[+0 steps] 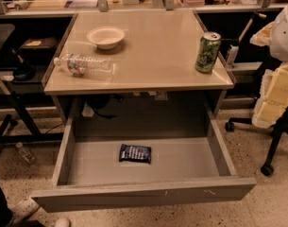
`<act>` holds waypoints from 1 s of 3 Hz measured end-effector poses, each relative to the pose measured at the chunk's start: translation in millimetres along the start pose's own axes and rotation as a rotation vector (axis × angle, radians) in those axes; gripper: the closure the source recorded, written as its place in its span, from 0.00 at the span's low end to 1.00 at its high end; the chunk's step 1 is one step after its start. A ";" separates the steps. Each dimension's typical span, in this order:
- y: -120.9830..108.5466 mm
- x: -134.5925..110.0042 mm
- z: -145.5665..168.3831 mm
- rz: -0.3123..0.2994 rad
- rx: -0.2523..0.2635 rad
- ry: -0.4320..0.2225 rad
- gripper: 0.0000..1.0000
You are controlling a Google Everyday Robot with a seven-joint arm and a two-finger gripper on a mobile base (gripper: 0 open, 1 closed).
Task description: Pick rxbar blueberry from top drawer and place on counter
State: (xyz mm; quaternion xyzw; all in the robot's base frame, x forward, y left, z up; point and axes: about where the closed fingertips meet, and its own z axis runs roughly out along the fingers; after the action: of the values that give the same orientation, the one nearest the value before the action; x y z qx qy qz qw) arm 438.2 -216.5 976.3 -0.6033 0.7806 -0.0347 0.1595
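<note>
The rxbar blueberry is a small dark navy wrapper with white lettering. It lies flat on the bare bottom of the top drawer, a little left of the middle. The drawer is pulled fully open below the counter, a beige-tan tabletop. My open right gripper shows at the right edge of the camera view, and nothing touches the bar.
On the counter stand a green can at the right edge, a white bowl at the back left, and a clear water bottle lying at the left front. An office chair stands right of the drawer. A person's shoes are at the bottom left.
</note>
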 end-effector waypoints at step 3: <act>24.4 -50.8 77.2 -0.040 -0.047 -0.017 0.00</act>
State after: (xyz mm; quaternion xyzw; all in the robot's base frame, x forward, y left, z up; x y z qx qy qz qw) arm 449.2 -150.9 907.7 -0.6225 0.7678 -0.0142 0.1511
